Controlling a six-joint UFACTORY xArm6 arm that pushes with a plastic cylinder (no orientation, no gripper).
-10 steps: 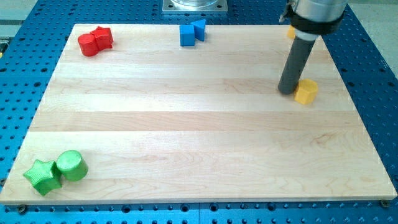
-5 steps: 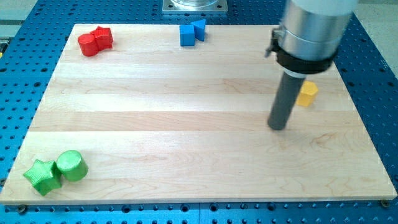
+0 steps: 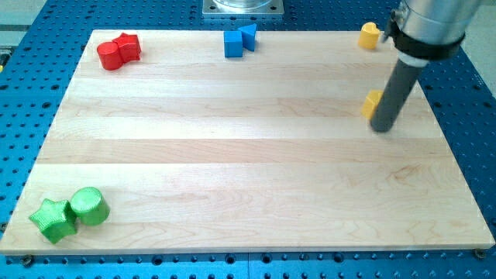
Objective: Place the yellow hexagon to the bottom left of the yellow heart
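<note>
The yellow hexagon (image 3: 372,103) lies at the view's right, mostly hidden behind my rod. My tip (image 3: 382,127) rests on the board just below and right of the hexagon, touching or nearly touching it. The yellow heart (image 3: 369,36) sits at the board's top right edge, above the hexagon and well apart from it.
A blue cube (image 3: 233,44) and a blue triangle (image 3: 248,35) sit at the top middle. A red cylinder (image 3: 111,56) and a red star (image 3: 127,46) are at the top left. A green star (image 3: 51,219) and a green cylinder (image 3: 89,206) are at the bottom left.
My tip swung down and left, away from the hexagon, then back up right to its lower right side. The hexagon has shifted slightly left and up. The heart is now uncovered.
</note>
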